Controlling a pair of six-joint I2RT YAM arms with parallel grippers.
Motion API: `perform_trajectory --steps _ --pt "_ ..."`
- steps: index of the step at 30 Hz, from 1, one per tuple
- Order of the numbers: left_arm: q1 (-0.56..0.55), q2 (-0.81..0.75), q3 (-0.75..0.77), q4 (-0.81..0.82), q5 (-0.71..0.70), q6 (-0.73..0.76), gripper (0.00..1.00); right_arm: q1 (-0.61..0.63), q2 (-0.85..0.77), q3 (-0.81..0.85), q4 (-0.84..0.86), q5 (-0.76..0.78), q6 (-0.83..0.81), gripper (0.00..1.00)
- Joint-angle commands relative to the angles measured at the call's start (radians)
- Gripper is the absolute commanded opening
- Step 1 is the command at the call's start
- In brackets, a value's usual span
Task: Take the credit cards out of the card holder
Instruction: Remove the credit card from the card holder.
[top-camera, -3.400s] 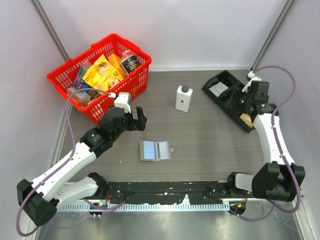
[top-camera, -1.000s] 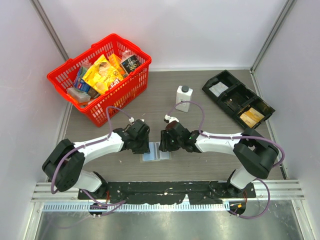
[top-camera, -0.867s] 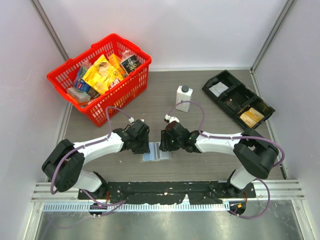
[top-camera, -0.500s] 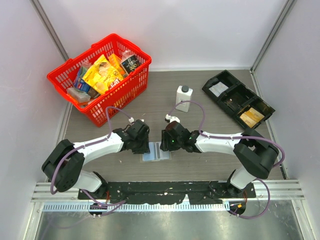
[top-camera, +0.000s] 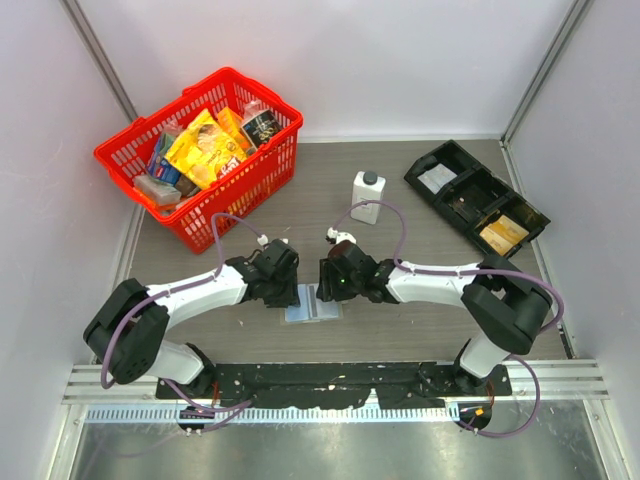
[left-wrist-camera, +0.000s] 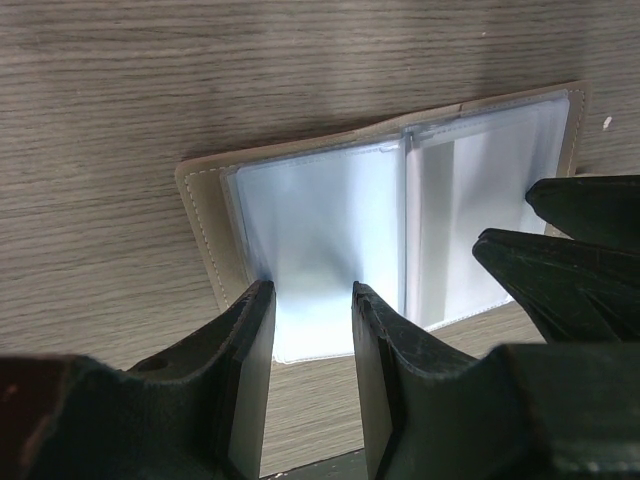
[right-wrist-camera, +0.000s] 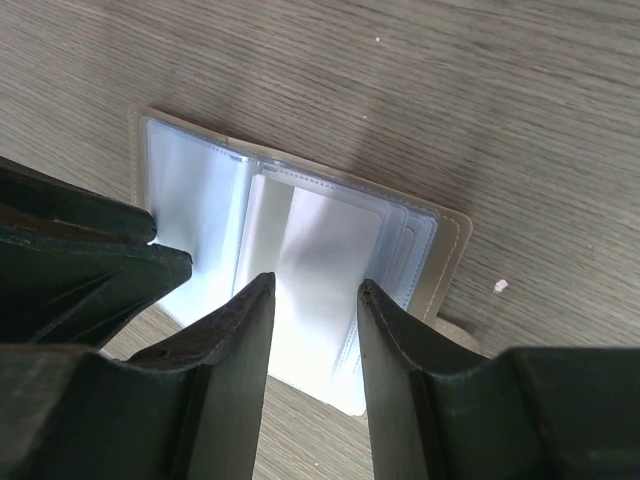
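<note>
Earlier the 2 arms were out by the red basket (top-camera: 255, 175) and the black tray (top-camera: 500, 180); now both had met over the card holder (left-wrist-camera: 390, 215), which lay open on the table (top-camera: 420, 330) between them. The left gripper (left-wrist-camera: 310, 310) had its fingers apart, tips on the left clear sleeve. The right gripper (right-wrist-camera: 312, 300) was likewise spread on the right sleeve. The credit cards (left-wrist-camera: 320, 220) sat inside the sleeves. The basket held yellow packets (top-camera: 200, 150); the tray held a white slip and an orange-brown item.
</note>
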Motion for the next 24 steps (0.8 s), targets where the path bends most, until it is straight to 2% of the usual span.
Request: perform_trajectory --steps 1,6,10,20,24 --pt "0.002 0.000 -0.013 0.025 0.014 -0.007 0.40 0.017 0.043 0.012 0.014 -0.075 0.025 0.44" --pt "0.003 -0.003 -0.014 0.028 0.017 -0.007 0.40 0.019 0.029 0.006 0.112 -0.145 0.042 0.44" --pt "0.003 -0.010 -0.017 0.026 0.012 -0.008 0.40 0.020 0.008 0.016 0.100 -0.146 0.039 0.44" --pt "0.002 -0.026 -0.023 0.025 0.005 -0.014 0.39 0.028 -0.095 0.050 -0.095 0.084 -0.002 0.46" --pt "0.002 -0.023 -0.023 0.025 0.008 -0.014 0.39 0.030 -0.088 0.050 -0.096 0.080 -0.004 0.47"
